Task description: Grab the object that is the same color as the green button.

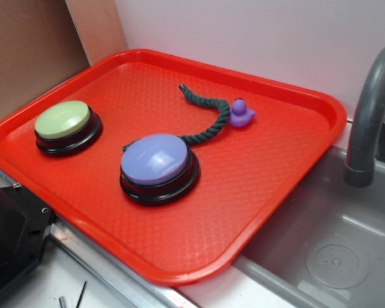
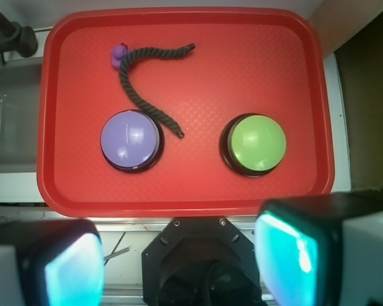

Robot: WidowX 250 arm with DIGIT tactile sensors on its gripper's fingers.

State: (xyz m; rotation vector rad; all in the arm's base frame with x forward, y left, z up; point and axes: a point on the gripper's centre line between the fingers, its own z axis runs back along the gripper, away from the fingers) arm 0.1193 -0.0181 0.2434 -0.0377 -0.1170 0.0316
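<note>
A dark green twisted rope piece (image 1: 213,115) (image 2: 142,80) lies curved on the red tray (image 1: 269,160) (image 2: 198,191), one end against the purple button. The pale green button (image 1: 64,120) (image 2: 258,141) on its black base sits apart, at the tray's left in the exterior view. My gripper (image 2: 185,261) shows only in the wrist view. It hangs high above the tray's near edge, open, with nothing between its teal pads (image 2: 290,252). It is far from the rope.
A lavender-purple domed button (image 1: 155,159) (image 2: 131,137) stands mid-tray. A small purple duck (image 1: 240,113) (image 2: 119,53) touches the rope's bend. A grey sink (image 1: 327,250) and faucet (image 1: 369,115) lie beside the tray. The black robot base (image 2: 204,261) is below the gripper.
</note>
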